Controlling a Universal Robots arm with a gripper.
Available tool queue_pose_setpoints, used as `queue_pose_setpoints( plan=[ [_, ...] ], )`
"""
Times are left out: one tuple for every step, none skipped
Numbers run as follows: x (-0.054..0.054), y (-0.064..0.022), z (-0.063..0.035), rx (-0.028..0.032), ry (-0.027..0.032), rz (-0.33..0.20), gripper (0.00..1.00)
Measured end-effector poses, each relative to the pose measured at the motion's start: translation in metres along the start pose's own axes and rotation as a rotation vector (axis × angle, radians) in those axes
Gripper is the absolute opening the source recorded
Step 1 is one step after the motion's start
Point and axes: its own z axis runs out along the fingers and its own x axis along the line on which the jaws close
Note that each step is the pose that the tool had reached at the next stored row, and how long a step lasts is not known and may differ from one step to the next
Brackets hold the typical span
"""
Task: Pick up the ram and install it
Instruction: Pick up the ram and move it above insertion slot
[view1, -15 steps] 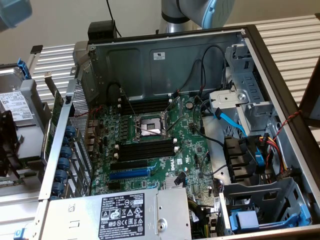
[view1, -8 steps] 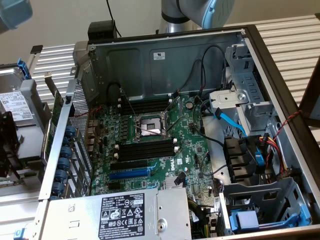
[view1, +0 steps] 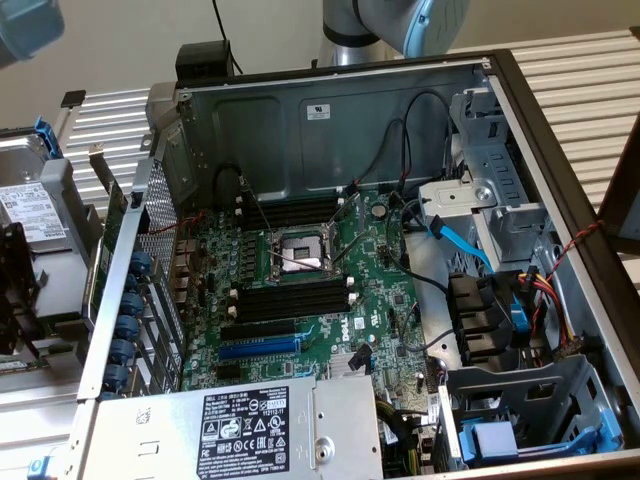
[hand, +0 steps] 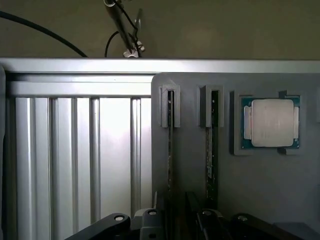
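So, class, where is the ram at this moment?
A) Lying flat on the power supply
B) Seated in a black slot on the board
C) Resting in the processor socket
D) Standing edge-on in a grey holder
D: the ram stands edge-on in a slot of the grey holder, while the board's black slots are empty.

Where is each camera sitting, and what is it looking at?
Exterior view: up high beside the open case, looking down at the motherboard; the arm shows at the top.
Wrist view: on the wrist, looking at a grey holder with two ram sticks and a chip; the gripper shows close up.
Both show: the ribbed table.
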Motion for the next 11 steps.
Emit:
queue_pose_setpoints(
  plan=[
    [0.0,0.0,0.0001,-0.0038,0.0,0.0,0.31],
    [0.0,0.0,0.0004,-0.0092,0.0,0.0,0.31],
    [0.0,0.0,0.0007,-0.0148,0.0,0.001,0.31],
    [0.0,0.0,0.0012,-0.0197,-0.0001,0.001,0.31],
    [0.0,0.0001,0.0019,-0.0231,-0.0001,0.001,0.31],
    [0.0,0.0001,0.0028,-0.0258,0.0005,0.001,0.31],
    [0.0001,0.0001,0.0039,-0.0274,0.0014,0.001,0.31],
    [0.0001,0.0,0.0049,-0.0283,0.0031,0.001,0.31],
    [0.0002,0.0,0.0057,-0.029,0.0066,0.001,0.31],
    [0.0002,0.0001,0.0062,-0.0292,0.0108,0.001,0.31],
    [0.0002,0.0001,0.0063,-0.0293,0.0146,0.001,0.31]
  ],
)
